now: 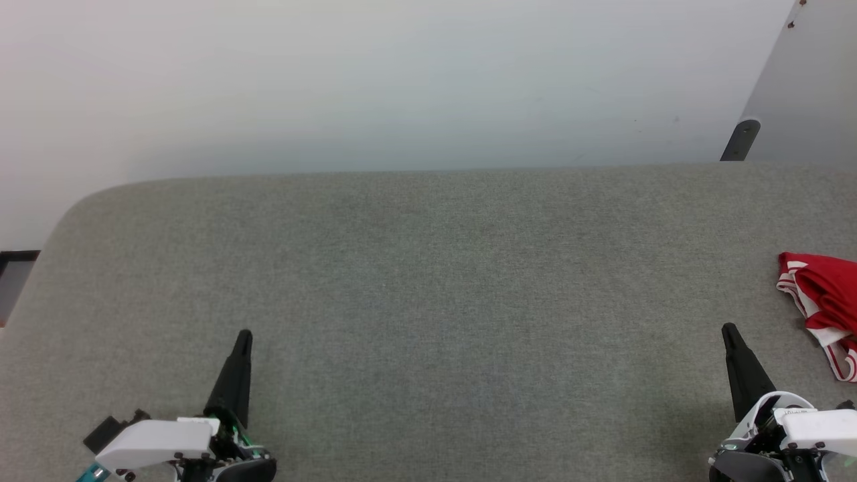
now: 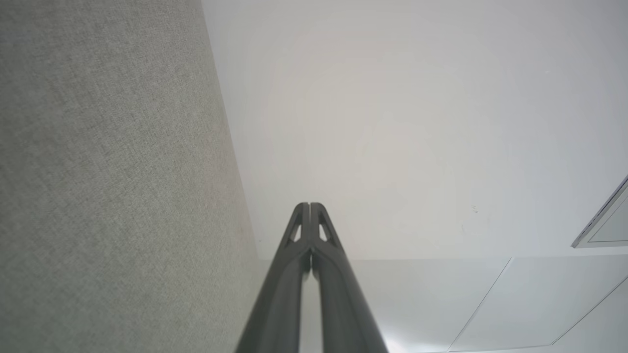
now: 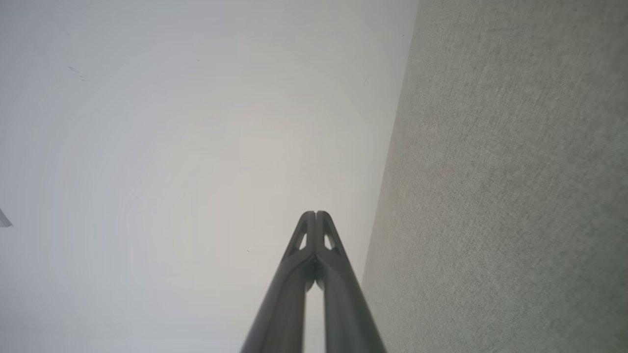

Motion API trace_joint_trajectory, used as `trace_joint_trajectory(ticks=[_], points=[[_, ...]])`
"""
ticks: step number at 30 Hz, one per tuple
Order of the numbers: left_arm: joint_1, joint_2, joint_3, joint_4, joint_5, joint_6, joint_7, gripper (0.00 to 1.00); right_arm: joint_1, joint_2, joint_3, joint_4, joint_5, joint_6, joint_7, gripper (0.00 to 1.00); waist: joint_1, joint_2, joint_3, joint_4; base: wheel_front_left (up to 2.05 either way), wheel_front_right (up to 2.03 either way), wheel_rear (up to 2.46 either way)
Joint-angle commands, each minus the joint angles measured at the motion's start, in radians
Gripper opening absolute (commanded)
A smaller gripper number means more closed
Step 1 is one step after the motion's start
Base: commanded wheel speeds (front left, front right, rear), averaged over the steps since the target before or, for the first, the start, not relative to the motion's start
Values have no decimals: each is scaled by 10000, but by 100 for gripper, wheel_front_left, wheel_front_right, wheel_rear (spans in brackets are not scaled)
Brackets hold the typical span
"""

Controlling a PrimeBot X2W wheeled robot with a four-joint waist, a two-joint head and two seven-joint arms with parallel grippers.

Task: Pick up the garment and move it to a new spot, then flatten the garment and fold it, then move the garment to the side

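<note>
Low at 7 o'clock in the head view, the left gripper [image 1: 244, 333]: closed on nothing, dark fingers pressed together into one spike, aimed toward 12 and leaning slightly to 1, white wrist housing behind it at the bottom edge. Low at 5 o'clock, the right gripper [image 1: 728, 328]: likewise closed and empty, tip leaning slightly toward 11. Both over the grey cloth-covered table [image 1: 428, 268], well apart from each other. In the left wrist view, fingertips touching, table surface along 9 o'clock, a pale surface beyond. In the right wrist view, the same closed tips, table along 3 o'clock. At 3 o'clock in the head view, the garment [image 1: 827, 291]: red with white striped edging, crumpled on the table, cut off by the picture's edge, near the right gripper at its 1 o'clock, not touching it.
</note>
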Motion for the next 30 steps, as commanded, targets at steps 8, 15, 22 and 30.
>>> trace_joint_trajectory(ticks=[8, 15, 22, 30], points=[[-104, -27, 27, 15, 30, -35, 23, 0, -35, 33, 9, 3, 35, 4, 11, 0, -1, 0, 0, 0, 0, 0, 0], [-105, -29, 36, 15, 38, -35, 31, 0, -35, 33, 10, 3, 36, 4, 11, 0, -1, 0, 0, 0, 0, 0, 0], [-105, -33, 40, 15, 46, -35, 38, 0, -35, 33, 10, 3, 36, 4, 11, 0, -1, 0, 0, 0, 0, 0, 0], [-106, -35, 46, 15, 53, -35, 30, 0, -35, 33, 11, 3, 36, 4, 10, 0, -1, 0, 0, 0, 0, 0, 0]])
